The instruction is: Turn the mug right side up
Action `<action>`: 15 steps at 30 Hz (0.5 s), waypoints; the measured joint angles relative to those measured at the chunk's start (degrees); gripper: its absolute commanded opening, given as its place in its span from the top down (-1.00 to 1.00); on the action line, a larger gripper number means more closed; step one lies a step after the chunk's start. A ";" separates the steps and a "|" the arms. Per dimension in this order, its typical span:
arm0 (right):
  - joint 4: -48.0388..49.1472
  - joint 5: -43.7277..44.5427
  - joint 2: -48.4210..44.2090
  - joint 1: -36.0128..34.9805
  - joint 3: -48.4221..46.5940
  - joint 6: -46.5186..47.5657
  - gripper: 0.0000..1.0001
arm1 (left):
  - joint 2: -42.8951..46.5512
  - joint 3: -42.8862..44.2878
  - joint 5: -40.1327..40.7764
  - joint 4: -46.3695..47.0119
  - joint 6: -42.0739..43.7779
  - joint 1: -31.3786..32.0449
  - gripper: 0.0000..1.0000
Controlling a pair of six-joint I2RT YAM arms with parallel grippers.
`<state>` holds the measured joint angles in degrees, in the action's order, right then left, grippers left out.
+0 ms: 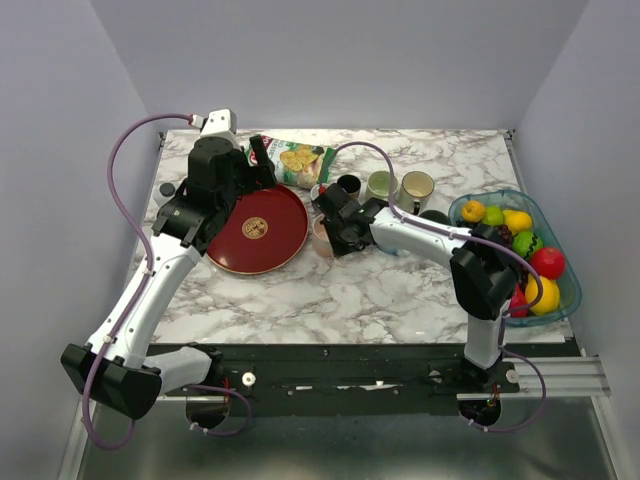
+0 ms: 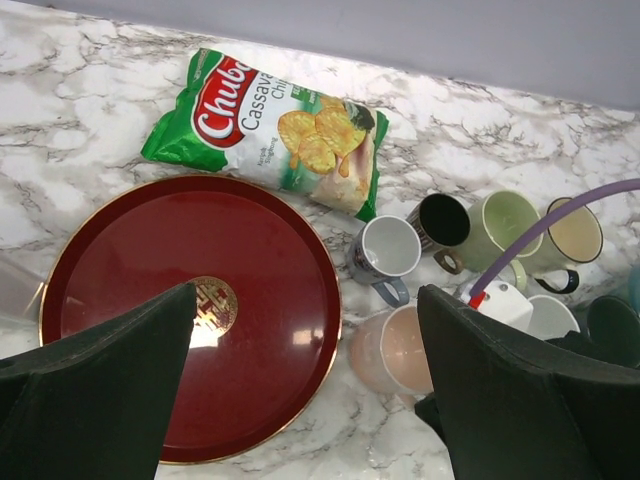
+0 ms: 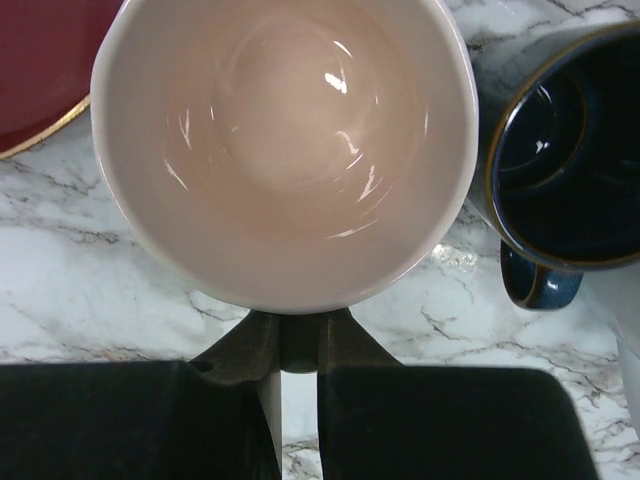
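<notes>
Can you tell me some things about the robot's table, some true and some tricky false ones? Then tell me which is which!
1. The chip bag is mostly green. True.
2. The left end effector is squeezed shut. False: its fingers are spread wide apart above the red plate.
3. The right end effector is holding the pink mug. True.
4. The fruit basket is on the left side of the table. False: it is on the right side.
5. The pink mug is full of juice. False: there is nothing inside it.
</notes>
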<state>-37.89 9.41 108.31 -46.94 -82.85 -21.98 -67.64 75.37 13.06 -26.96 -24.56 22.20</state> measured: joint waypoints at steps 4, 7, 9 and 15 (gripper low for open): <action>1.11 0.96 1.70 0.00 -1.53 -0.02 0.61 | -0.31 0.00 -0.52 -0.63 1.09 0.00 -0.98; 1.70 1.53 1.84 0.00 -1.55 -0.28 0.22 | -0.76 0.00 -0.52 -1.75 1.57 0.00 -0.98; 2.05 1.62 1.84 0.00 -1.55 -0.39 -0.06 | -1.14 0.00 -0.52 -2.47 1.79 0.00 -0.98; 2.80 1.77 1.77 0.00 -1.55 -0.74 -0.53 | -1.64 0.00 -0.46 -3.67 2.01 0.00 -0.98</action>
<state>-35.09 11.18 110.08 -46.94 -84.40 -22.72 -69.28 75.37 12.60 -30.63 -22.55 22.20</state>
